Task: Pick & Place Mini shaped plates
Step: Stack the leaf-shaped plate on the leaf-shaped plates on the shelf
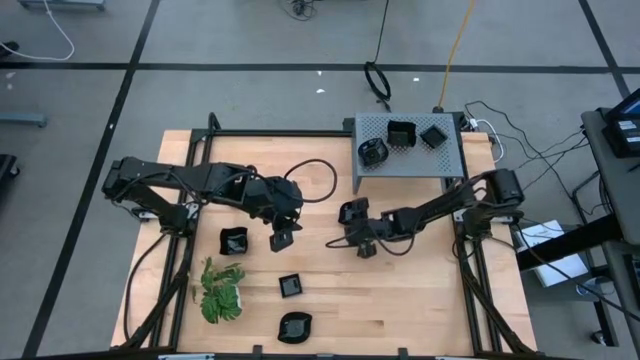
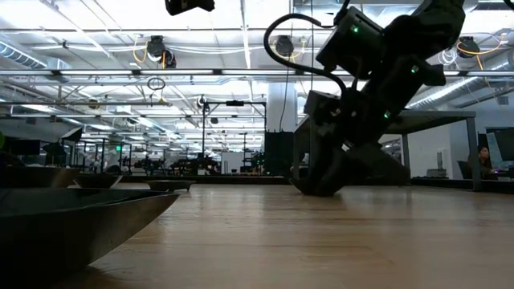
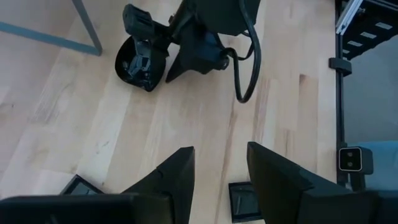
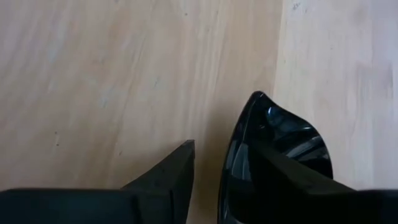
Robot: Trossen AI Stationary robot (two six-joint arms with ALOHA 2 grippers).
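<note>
My right gripper [image 1: 362,245] is down at the table's middle, closing on a round glossy black mini plate [image 4: 283,134] that also shows in the left wrist view [image 3: 127,62]. My left gripper [image 1: 283,239] hovers open above the wood, left of it, and touches nothing [image 3: 221,149]. Three more mini plates lie flat on the table: one [image 1: 234,240] beside the left gripper, a square one [image 1: 290,286] and one near the front edge [image 1: 294,326]. Three others [image 1: 401,133] sit on top of the grey perforated box [image 1: 450,160]. My right gripper has its fingers astride the round plate's rim [image 4: 239,146], not yet gripping it, one finger over the hollow face and the other finger [image 4: 180,165] on the outer side. The fingers come slanting down from the table's right. The plate stands tipped up on edge, its lower rim [image 3: 124,78] on the wood.
A green leafy plant [image 1: 220,292] stands near the front left corner. The grey box fills the far right corner. A dark dish [image 2: 56,221] lies close to the low camera. Bare wood [image 1: 400,300] stretches across the front right of the table.
</note>
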